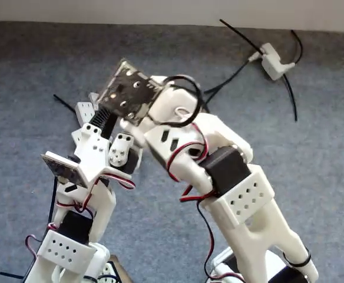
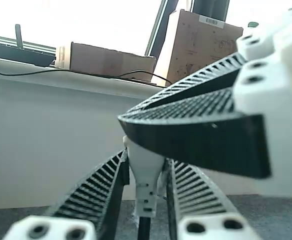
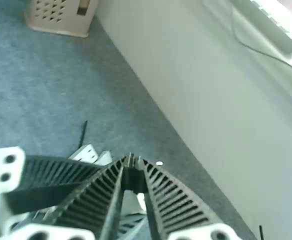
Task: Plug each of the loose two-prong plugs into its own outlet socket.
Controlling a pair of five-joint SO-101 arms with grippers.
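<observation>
The grey counter [image 1: 30, 71] runs back to a pale wall [image 3: 226, 100]. The right arm [image 1: 237, 194] reaches in from the near right and the left arm [image 1: 89, 200] from the near left. Their wrists meet left of the middle. From above, the 2 wrists and their camera boards cover the jaws and what they hold.

On the sill behind stand 2 cardboard boxes, a low one [image 2: 106, 60] and a tall one [image 2: 196, 45], with a black cable [image 2: 36, 70] lying along the sill. A pale basket [image 3: 61, 17] sits on the counter by the wall.

The left gripper [image 2: 146, 161] has its jaws closed narrow on the plug [image 2: 145, 175]. The plug is white, slim and upright between the ribbed black fingers [image 2: 101, 190]. Its prongs cannot be made out. The right gripper [image 3: 131, 160] crosses just in front of and above the plug. Its jaws are drawn together until the tips touch, with a dark sliver between them. I cannot tell whether anything is caught there.

A white socket [image 1: 85, 111] lies on the counter just beside the 2 grippers. Well apart, near the far right edge, lies a white block [image 1: 272, 59] with thin black cables running off it.
</observation>
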